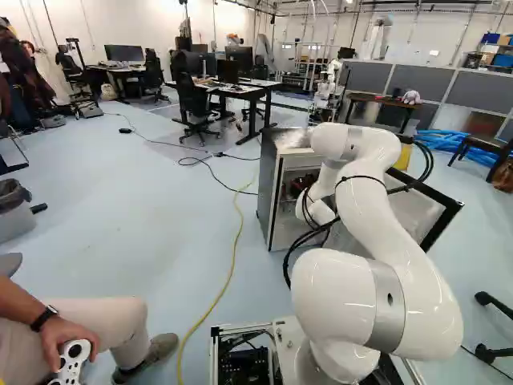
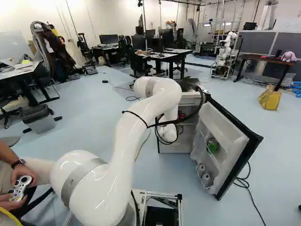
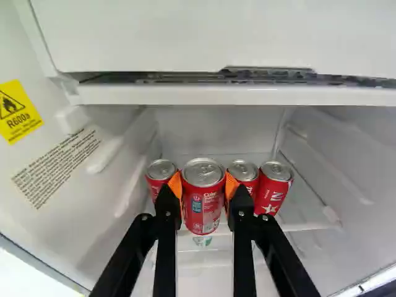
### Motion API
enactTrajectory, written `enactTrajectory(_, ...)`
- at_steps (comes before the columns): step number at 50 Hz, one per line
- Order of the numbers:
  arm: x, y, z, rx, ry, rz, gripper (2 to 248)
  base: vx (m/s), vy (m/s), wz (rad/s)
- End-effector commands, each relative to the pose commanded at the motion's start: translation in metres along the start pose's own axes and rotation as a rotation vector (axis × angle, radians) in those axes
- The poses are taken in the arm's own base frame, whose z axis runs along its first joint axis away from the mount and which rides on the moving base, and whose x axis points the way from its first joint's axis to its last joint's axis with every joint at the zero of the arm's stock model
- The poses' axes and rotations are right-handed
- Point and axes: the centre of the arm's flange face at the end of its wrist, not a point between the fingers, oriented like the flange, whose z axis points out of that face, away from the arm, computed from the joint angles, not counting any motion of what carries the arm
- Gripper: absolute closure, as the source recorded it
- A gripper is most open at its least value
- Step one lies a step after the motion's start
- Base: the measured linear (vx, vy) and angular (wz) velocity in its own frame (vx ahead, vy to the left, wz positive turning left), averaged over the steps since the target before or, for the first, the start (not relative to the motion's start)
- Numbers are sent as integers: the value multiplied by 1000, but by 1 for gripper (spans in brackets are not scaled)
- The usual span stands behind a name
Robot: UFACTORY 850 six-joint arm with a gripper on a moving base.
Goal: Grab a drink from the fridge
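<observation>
The gripper (image 3: 203, 185) reaches into the fridge compartment in the wrist view, its orange pads pressed on both sides of a red drink can (image 3: 203, 207); it is shut on that can. The can is upright. Close beside it stand more red cans: one (image 3: 157, 180) past one finger, and two (image 3: 273, 189) past the other. In the left base view the fridge (image 1: 269, 196) is open ahead of the arm, and the right base view shows its open door (image 2: 225, 127). The arm and fridge hide the fingers in both base views.
A white shelf edge (image 3: 235, 94) runs across the compartment above the cans. The door's racks hold a green item (image 2: 212, 145) and cans (image 2: 206, 179). A seated person with a controller is left of the base. A yellow cable (image 1: 233, 261) crosses the floor; another robot (image 2: 225, 54) stands far back.
</observation>
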Motion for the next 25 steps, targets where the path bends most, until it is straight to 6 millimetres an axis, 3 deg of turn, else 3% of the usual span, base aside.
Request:
enactTrajectory(10, 13, -1, -15, -5, -9, 5, 163, 0, 0, 0)
enactTrajectory(25, 16, -2, -34, -11, -34, 18, 163, 0, 0, 0)
